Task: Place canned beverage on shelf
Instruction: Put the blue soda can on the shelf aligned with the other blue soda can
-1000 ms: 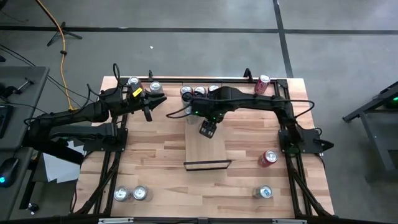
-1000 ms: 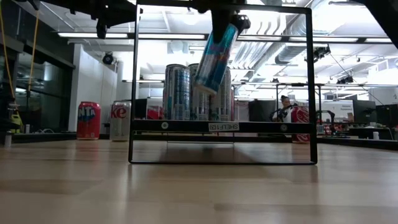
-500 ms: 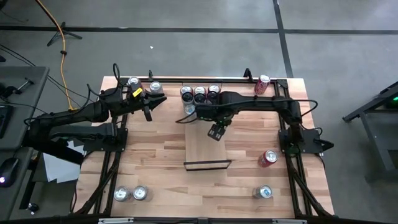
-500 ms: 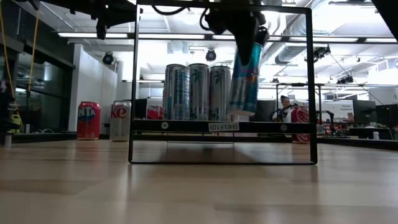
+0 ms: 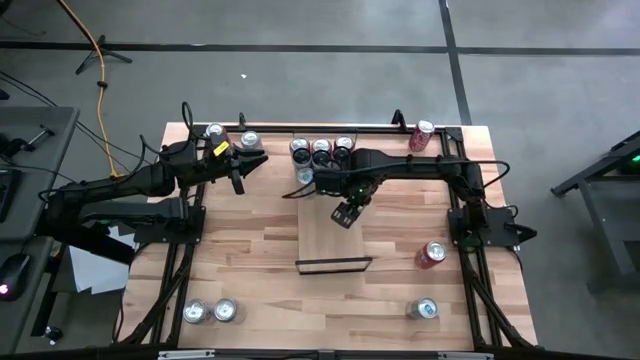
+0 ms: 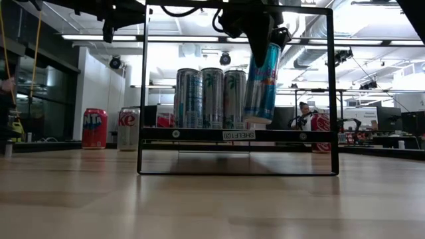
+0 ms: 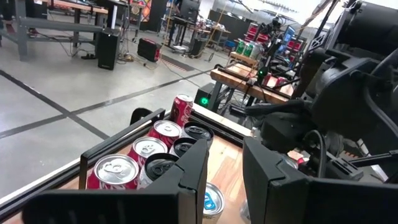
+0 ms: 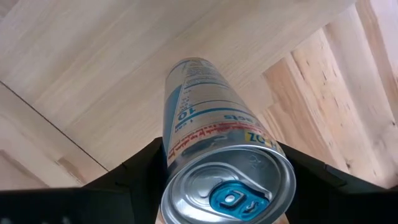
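Right gripper (image 6: pixel 264 36) clamps a slim blue can (image 6: pixel 260 83) by its top, now tilted just above the shelf (image 5: pixel 335 240) beside three cans (image 6: pixel 212 97), having swung aside from in front of them. Setting down looks imminent. Left gripper (image 5: pixel 238 178) waits nearly closed, empty, well apart.

Beside the right gripper (image 5: pixel 345 213): three tall cans (image 6: pixel 211 98) are standing in a row, filling the shelf (image 5: pixel 333 240) end farther from the arm.
Below its held can (image 6: pixel 261 83): bare board is lying open.
Beyond: the black end rail (image 5: pixel 333 264) is closing off the far short edge.
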Tool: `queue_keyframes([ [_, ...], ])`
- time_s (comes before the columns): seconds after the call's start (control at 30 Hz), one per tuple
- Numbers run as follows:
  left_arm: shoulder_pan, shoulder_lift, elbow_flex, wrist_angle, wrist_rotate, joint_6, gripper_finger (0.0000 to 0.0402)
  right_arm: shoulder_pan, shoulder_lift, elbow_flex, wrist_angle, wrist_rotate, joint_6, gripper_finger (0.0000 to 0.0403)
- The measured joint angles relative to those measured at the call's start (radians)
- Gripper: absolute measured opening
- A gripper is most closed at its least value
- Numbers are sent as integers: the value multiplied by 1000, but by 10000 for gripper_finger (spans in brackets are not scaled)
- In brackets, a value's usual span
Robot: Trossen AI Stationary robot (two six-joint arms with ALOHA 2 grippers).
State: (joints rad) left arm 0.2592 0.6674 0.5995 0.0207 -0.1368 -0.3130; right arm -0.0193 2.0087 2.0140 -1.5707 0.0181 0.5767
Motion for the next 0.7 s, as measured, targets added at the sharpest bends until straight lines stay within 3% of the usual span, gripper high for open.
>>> queue_keyframes([
  [0.5,0,0,0,-1,4,0,55,7,20,0,1,4,94,245],
  [0.7,0,0,0,-1,4,-1,55,9,54,0,0,-53,99,246],
])
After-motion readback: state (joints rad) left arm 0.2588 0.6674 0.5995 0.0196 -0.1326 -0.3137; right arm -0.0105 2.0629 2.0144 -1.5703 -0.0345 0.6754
